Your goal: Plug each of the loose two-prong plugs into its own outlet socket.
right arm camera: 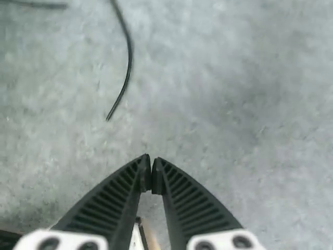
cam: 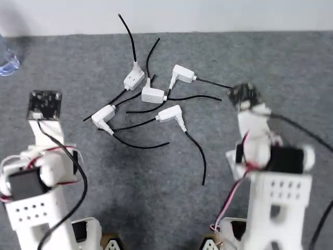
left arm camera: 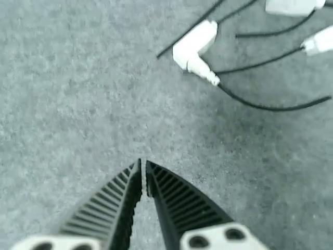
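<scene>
Several white plugs and sockets with black cords lie tangled mid-table on grey carpet: one plug (cam: pixel 103 115) at the left, a blocky piece (cam: pixel 153 95) in the middle, and others at the back (cam: pixel 134 78), back right (cam: pixel 182 74) and front (cam: pixel 170 113). My left gripper (left arm camera: pixel 143 166) is shut and empty above bare carpet, short of the left plug (left arm camera: pixel 195 46). My right gripper (right arm camera: pixel 151 164) is shut and empty too, over bare carpet near the loose end of a black cord (right arm camera: pixel 124 78). Both arms stand at the front, left arm (cam: pixel 44 156) and right arm (cam: pixel 260 151).
A clear blue object (cam: pixel 8 60) sits at the far left edge. A pale wall (cam: pixel 208 15) bounds the carpet at the back. One long cord (cam: pixel 197 151) trails toward the front between the arms. Bare carpet lies in front of the plug cluster.
</scene>
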Available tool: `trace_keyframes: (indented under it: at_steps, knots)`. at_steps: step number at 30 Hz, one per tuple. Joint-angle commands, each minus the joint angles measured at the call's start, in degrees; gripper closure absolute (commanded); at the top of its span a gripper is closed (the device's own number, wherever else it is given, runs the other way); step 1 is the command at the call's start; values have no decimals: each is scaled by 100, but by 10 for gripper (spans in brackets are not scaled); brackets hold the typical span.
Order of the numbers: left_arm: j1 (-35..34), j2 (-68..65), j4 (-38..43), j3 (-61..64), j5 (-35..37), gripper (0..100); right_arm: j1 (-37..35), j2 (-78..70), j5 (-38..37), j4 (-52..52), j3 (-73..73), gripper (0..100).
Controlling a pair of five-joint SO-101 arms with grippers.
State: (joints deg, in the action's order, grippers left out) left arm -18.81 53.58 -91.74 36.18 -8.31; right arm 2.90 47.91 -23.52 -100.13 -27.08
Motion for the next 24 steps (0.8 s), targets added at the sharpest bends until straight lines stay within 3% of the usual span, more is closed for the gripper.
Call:
trace_keyframes:
  at_steps: [1, 11, 17, 21, 24]
  knots:
    - [44, 914, 870, 1341, -79, 988, -66, 910, 35, 259, -738, 991]
    - [44, 3701, 2866, 4567, -431, 988, -48, 1569, -334, 2387, -2602, 991]
    - [44, 5152, 2971, 5613, 273, 988, -48, 1631, 536, 3890, -4000, 991]
    - [44, 5029, 3209, 6026, 492, 988, -57, 1631, 1134, 4593, -4721, 991]
    - [44, 5029, 3112, 6026, 492, 988, -48, 1640, 1178, 4664, -4888, 991]
